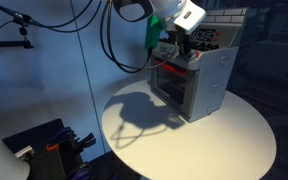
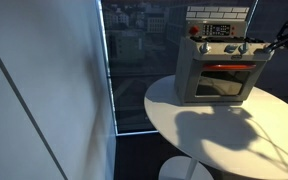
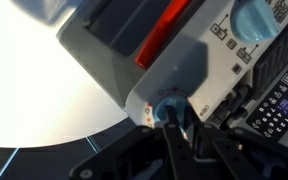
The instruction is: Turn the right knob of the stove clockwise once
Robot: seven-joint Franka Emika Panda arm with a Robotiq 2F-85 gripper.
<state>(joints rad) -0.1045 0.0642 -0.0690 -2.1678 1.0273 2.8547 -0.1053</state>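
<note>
The stove (image 1: 206,85) is a small grey toy oven with a grey-framed door window, and it stands on a round white table in both exterior views (image 2: 219,72). In the wrist view its front panel (image 3: 174,70) runs diagonally across the frame, with one light blue knob (image 3: 254,20) at the top right. My gripper (image 3: 176,122) is right against another light blue knob (image 3: 165,104) at the panel's end. Its two dark fingers are closed narrowly on this knob and hide most of it. In the exterior views my gripper (image 1: 174,50) sits at the stove's upper front corner (image 2: 261,45).
The round white table (image 1: 224,145) has bare surface in front of the stove (image 2: 234,135). A brick-pattern back panel (image 2: 217,14) rises behind the stove top. A window wall (image 2: 134,60) stands beside the table. Cables (image 1: 114,45) hang from the arm.
</note>
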